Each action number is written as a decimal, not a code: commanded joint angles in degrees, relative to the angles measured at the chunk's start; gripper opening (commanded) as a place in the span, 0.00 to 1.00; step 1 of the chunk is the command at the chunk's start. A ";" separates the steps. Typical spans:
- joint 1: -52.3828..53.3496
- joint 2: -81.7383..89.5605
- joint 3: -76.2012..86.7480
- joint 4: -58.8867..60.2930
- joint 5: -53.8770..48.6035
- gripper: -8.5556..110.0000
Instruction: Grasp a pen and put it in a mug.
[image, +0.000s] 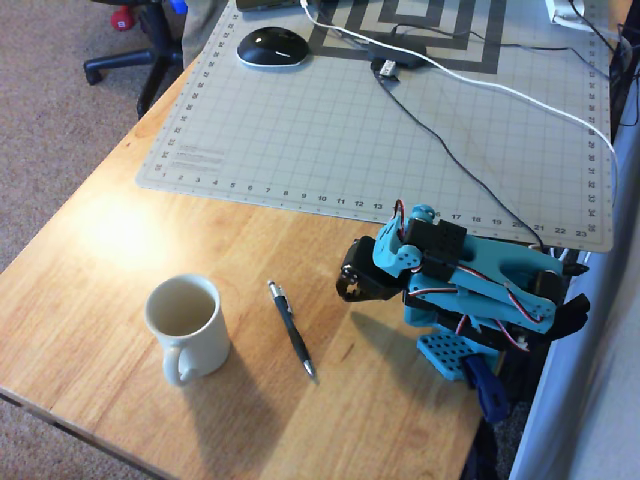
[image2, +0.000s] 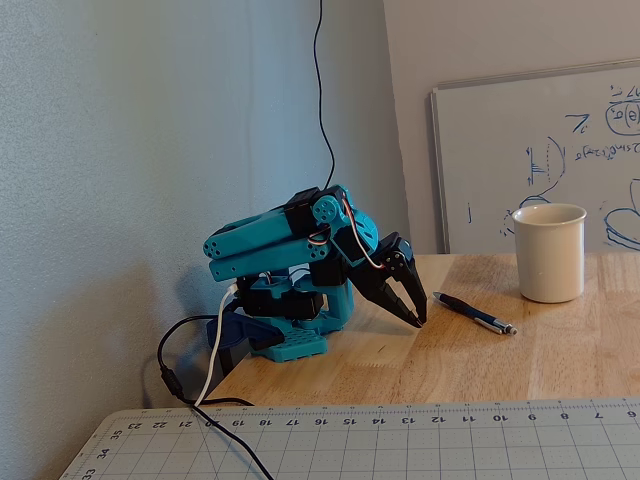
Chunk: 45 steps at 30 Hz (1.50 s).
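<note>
The dark pen (image: 292, 330) lies flat on the wooden table, its silver tip towards the front edge in the overhead view; it also shows in the fixed view (image2: 472, 313). The cream-white mug (image: 185, 320) stands upright left of the pen, its handle towards the front edge, and is empty. In the fixed view the mug (image2: 549, 252) stands beyond the pen. My gripper (image: 346, 290) is on the folded teal arm, right of the pen and apart from it. In the fixed view the gripper (image2: 420, 318) points down at the table with its jaws together, holding nothing.
A grey cutting mat (image: 380, 130) covers the back of the table, with a black mouse (image: 271, 47) and black and white cables (image: 470, 170) on it. The table's front edge runs just below the mug. A whiteboard (image2: 540, 150) leans against the wall.
</note>
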<state>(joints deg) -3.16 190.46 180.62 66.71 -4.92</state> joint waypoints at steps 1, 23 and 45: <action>0.18 1.41 -0.88 -0.53 0.70 0.08; 0.09 -3.96 -5.89 -1.14 5.54 0.08; -7.12 -53.79 -35.95 -19.51 65.83 0.26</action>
<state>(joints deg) -8.00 142.29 150.64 52.73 54.93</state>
